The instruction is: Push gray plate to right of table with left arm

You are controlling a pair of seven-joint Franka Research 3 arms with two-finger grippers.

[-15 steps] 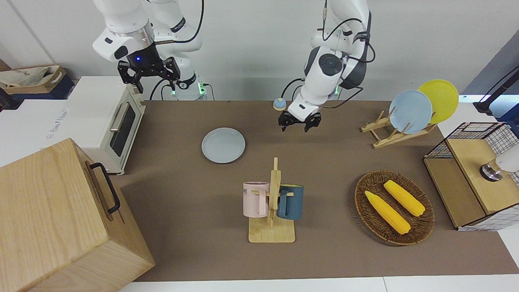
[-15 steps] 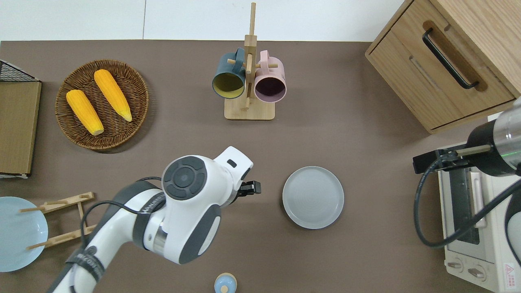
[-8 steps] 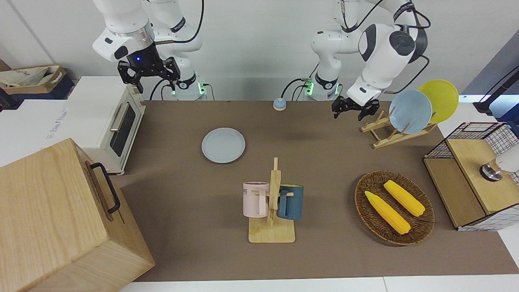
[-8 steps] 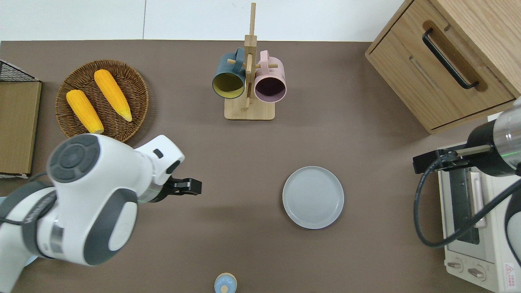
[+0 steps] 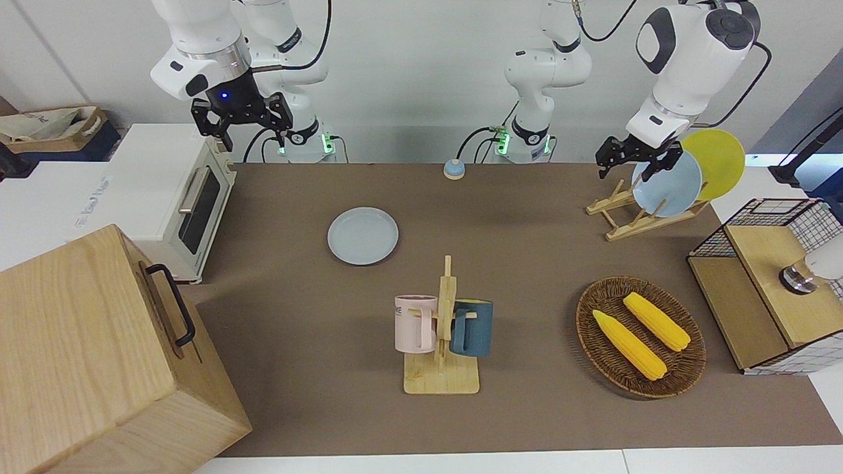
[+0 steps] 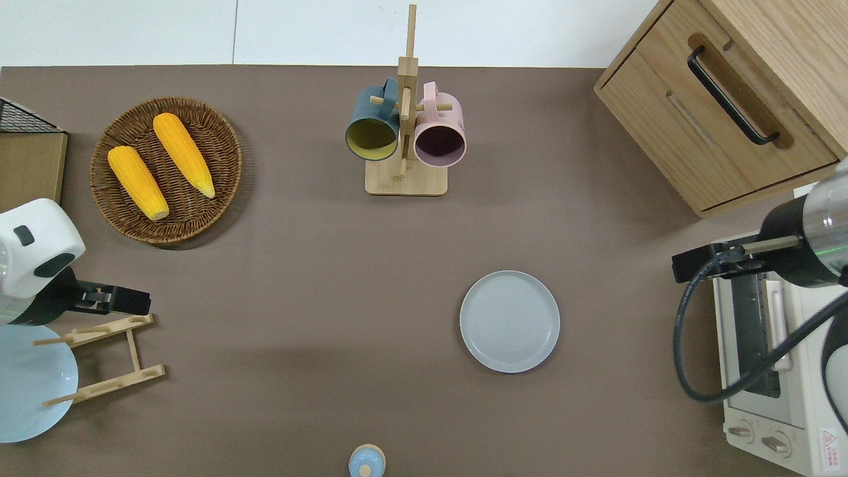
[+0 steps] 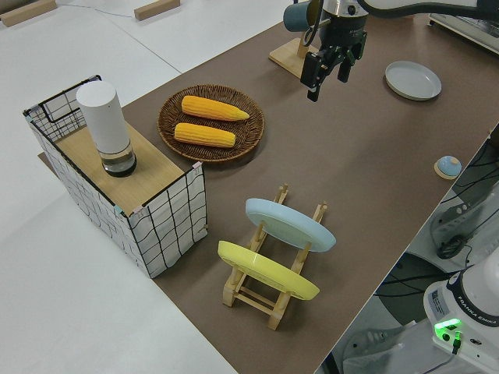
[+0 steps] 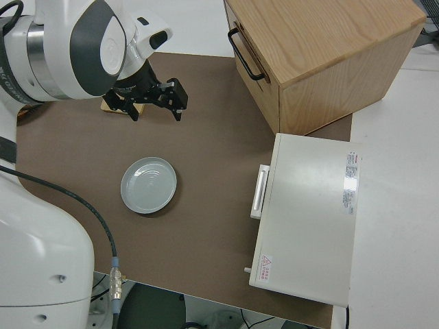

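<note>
- gray plate (image 6: 509,321) sits flat mid-table (image 6: 318,278), toward the right arm's end
- left gripper (image 5: 637,157), fingers open and empty I think, hangs over the wooden plate rack (image 5: 629,214); could clip the sky-blue plate (image 5: 667,181)

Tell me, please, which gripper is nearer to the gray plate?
Right. The right gripper hangs by the toaster oven, close to the gray plate; the left gripper is over the dish rack, much farther off.

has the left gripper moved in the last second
Yes. The left gripper was beside the gray plate a second ago; it has swung toward the left arm's end of the table and is now over the wooden plate rack.
</note>
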